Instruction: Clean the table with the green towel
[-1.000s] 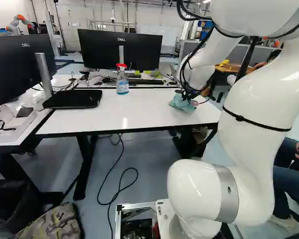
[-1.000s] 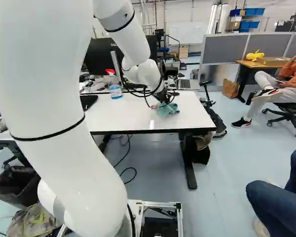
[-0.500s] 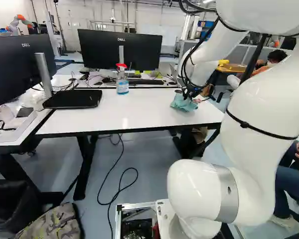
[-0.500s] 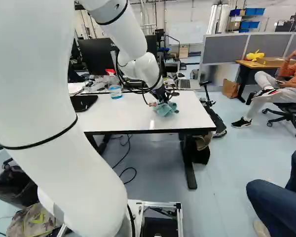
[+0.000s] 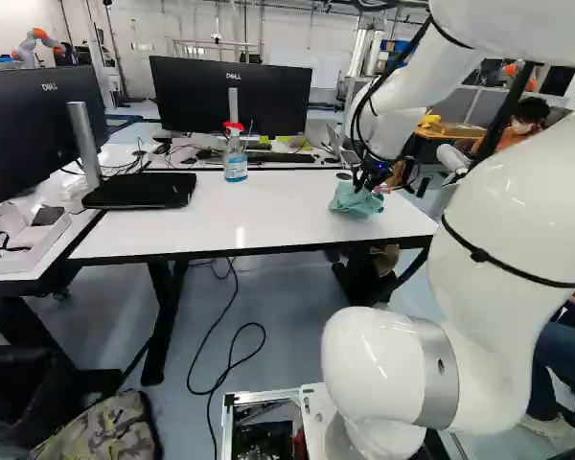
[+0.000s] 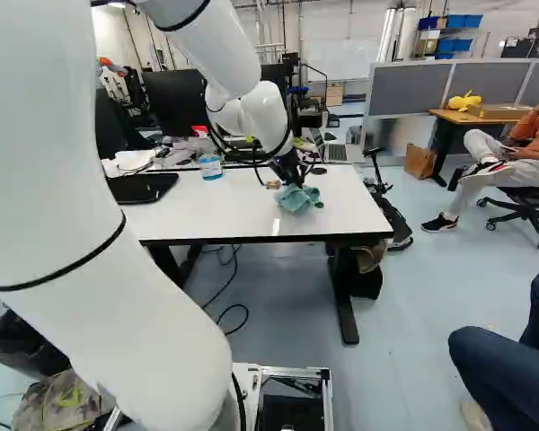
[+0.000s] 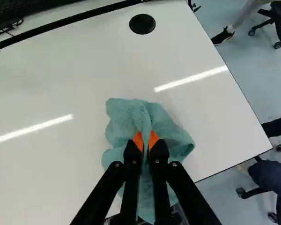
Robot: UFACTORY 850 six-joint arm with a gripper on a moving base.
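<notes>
In the right base view my gripper [image 6: 296, 178] points down at the white table [image 6: 225, 211], low over its right part. The green towel [image 6: 298, 198] lies bunched beneath it on the tabletop. The wrist view shows the gripper [image 7: 146, 143] with its orange pads closed on a fold of the towel [image 7: 126, 117], which spreads out ahead of the fingers and to both sides. Part of the cloth is hidden under the fingers. The left base view shows the same towel [image 5: 356, 199] near the table's right end.
A spray bottle [image 5: 235, 155] stands at the table's back edge, with a black laptop-like slab [image 5: 142, 190] to its left. Monitors [image 5: 232, 94] stand behind. A round black cable hole [image 7: 142, 24] lies ahead of the towel. Another robot [image 5: 38, 44] is far back left.
The arm has shifted against its lowest joint; its upper links swing right in the left base view. Gripper and towel have moved slightly over the tabletop. The base has not moved.
</notes>
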